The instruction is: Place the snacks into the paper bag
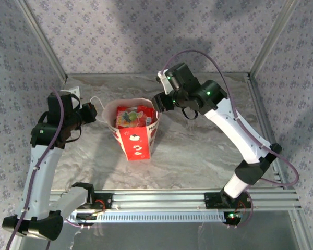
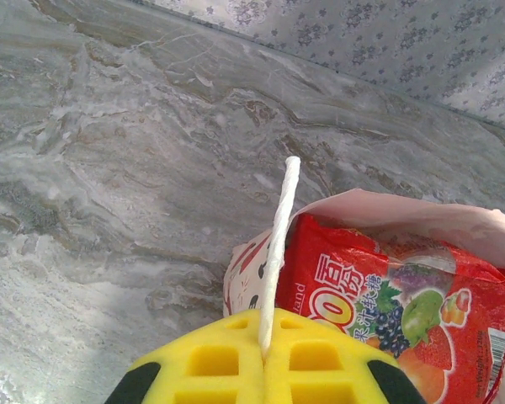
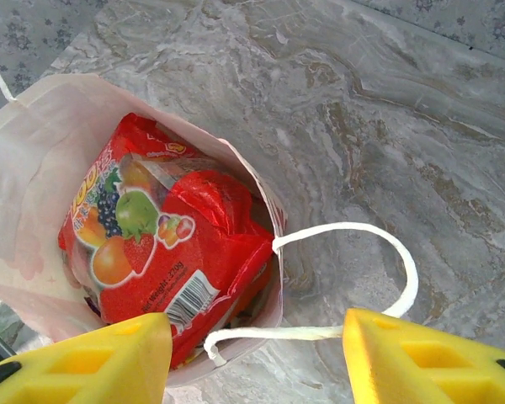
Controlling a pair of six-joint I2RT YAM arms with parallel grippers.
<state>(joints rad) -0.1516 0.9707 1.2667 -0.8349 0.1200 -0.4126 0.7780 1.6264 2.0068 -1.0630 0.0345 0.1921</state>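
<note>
The paper bag stands upright mid-table with its mouth open. A red fruit-print snack packet fills the top of it; other packets under it are mostly hidden. My left gripper is at the bag's left side. In the left wrist view it is shut on the white cord handle, beside the red packet. My right gripper hovers at the bag's right rim. Its jaws are open, and the other cord handle loops loosely between them, out from the rim over the tabletop.
The bag rests on a grey marbled tabletop. Patterned cloth walls and metal frame posts close in the back and sides. An aluminium rail with both arm bases runs along the near edge.
</note>
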